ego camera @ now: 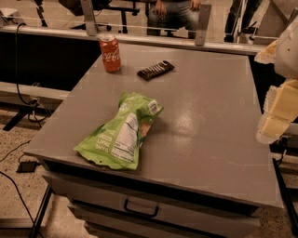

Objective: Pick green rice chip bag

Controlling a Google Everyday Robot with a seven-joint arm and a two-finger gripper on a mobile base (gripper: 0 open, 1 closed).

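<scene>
The green rice chip bag point(120, 133) lies flat on the grey table point(209, 121), near its front left part. It is crumpled lime-green foil with white lettering and a white nutrition panel facing up. My gripper point(278, 111) hangs at the right edge of the view, over the table's right side. It is well to the right of the bag and apart from it. It holds nothing that I can see.
An orange soda can point(110, 52) stands upright at the back left. A small dark candy bar wrapper point(156, 70) lies to its right. A drawer with a handle point(138, 209) is below the table's front edge. A seated person point(174, 14) and chair legs are behind a rail point(139, 39).
</scene>
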